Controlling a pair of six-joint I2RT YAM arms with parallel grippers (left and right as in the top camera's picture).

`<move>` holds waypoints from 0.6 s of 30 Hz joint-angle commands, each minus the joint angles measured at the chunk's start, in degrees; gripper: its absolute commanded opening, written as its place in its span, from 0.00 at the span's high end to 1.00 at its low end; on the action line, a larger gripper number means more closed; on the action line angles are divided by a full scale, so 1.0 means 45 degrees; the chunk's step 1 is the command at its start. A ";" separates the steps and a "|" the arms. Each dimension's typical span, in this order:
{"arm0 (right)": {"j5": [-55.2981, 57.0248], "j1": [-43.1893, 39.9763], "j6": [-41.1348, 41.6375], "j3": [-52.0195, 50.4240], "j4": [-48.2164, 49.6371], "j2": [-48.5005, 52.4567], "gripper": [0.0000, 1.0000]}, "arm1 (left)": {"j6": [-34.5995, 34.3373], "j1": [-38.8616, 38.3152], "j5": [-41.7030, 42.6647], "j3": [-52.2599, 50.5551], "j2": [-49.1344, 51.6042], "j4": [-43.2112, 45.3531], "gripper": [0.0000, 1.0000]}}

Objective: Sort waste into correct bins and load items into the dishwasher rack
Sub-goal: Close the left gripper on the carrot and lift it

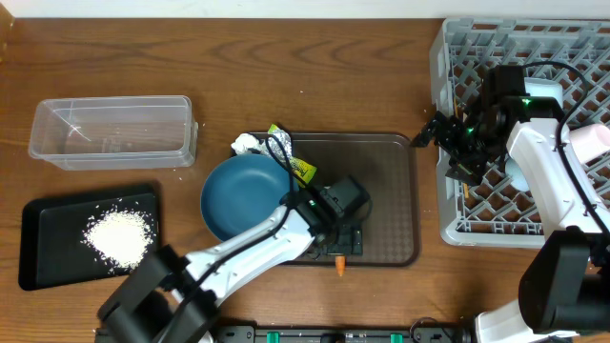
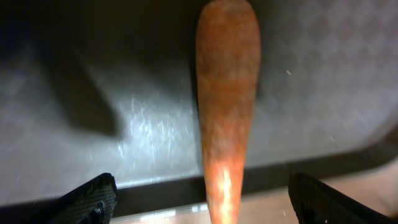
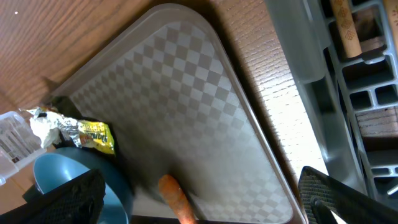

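Note:
A small orange carrot (image 1: 340, 266) lies across the front rim of the brown tray (image 1: 391, 191). My left gripper (image 1: 343, 246) is open just above it; in the left wrist view the carrot (image 2: 227, 93) lies between the spread fingers (image 2: 205, 202), untouched. My right gripper (image 1: 426, 133) is open and empty at the left edge of the grey dishwasher rack (image 1: 534, 57). The dark-blue bowl (image 1: 238, 195) sits at the tray's left end, with tissue (image 1: 248, 145), foil (image 3: 46, 124) and the snack packet (image 1: 294, 160) behind it.
The clear tub (image 1: 110, 129) stands at the far left. The black tray (image 1: 48, 229) below it holds white rice (image 1: 119, 233). A wooden chopstick (image 3: 345, 25) lies in the rack. The right wrist view shows the carrot (image 3: 174, 199) near the tray's rim.

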 commanded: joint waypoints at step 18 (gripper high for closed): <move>0.0044 0.0253 -0.0209 0.0024 -0.0005 0.0024 0.01 | -0.0466 -0.0466 -0.1214 -0.0097 0.1598 0.1370 0.33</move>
